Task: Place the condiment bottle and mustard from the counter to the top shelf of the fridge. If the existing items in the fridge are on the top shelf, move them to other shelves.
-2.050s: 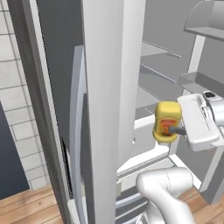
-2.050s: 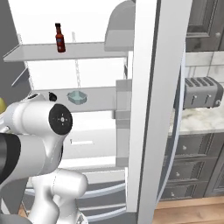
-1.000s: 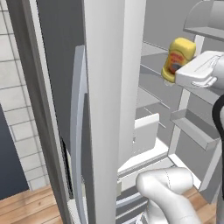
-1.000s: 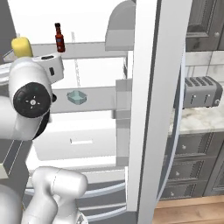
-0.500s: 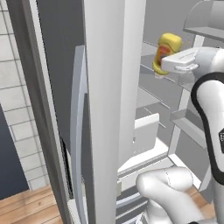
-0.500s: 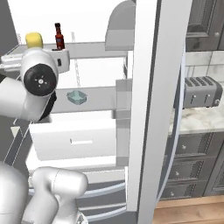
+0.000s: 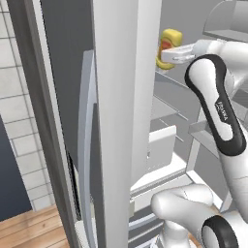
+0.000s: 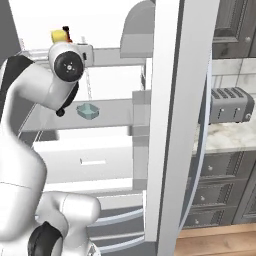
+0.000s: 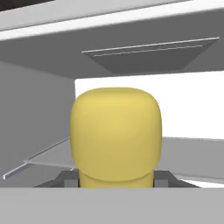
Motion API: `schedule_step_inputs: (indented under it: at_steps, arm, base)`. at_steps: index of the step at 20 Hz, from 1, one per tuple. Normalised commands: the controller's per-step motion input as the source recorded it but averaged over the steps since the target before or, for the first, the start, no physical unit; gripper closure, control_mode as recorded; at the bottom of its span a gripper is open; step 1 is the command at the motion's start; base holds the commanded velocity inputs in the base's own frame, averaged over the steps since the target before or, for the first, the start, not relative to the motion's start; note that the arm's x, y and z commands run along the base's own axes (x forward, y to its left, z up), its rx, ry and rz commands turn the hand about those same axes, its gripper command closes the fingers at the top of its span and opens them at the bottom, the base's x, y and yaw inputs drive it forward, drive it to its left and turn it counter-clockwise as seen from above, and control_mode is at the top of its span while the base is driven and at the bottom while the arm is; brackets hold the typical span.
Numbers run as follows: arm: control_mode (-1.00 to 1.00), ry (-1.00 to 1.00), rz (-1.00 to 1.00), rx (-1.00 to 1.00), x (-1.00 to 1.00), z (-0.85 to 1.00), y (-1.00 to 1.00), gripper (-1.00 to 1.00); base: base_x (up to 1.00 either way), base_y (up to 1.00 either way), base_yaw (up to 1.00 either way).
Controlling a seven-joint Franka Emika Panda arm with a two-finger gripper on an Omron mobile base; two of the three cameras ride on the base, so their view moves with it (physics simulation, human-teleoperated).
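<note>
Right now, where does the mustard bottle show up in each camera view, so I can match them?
Left base view: the mustard sits upper right of centre, held in the end effector, just past the fridge door's edge.
Right base view: upper left, peeking above the arm's round joint.
Hand view: centre, large.
Shared landmark: the fridge shelf below it.

Matt yellow plastic mustard (image 9: pixel 116 135), smooth pale fridge (image 7: pixel 123 97) panels, brushed-metal toaster (image 8: pixel 228 105), marbled stone counter (image 8: pixel 225 137), wood-plank floor (image 7: pixel 29 227)
</note>
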Motion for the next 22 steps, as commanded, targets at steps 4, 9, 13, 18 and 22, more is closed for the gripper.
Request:
schedule_step_inputs:
  at_steps: [4,9,13,18,22]
  arm:
    - [-1.00,0.00,-0.01,0.00,0.93,0.00,0.00,1.00]
    - [-1.00,0.00,0.00,0.00,0.82,-0.01,0.02,1.00]
    - [-1.00,0.02,0.00,0.00,0.67,-0.12,0.02,1.00]
    - [-1.00,0.02,0.00,0.00,0.72,-0.05,0.10,1.00]
    - [-1.00,0.11,0.00,-0.04,0.61,-0.14,0.04,1.00]
  base:
    - [0.00,0.00,0.00]
    - [0.00,0.00,0.00]
    - [0.00,0.00,0.00]
    - [0.00,0.00,0.00]
    - [0.00,0.00,0.00]
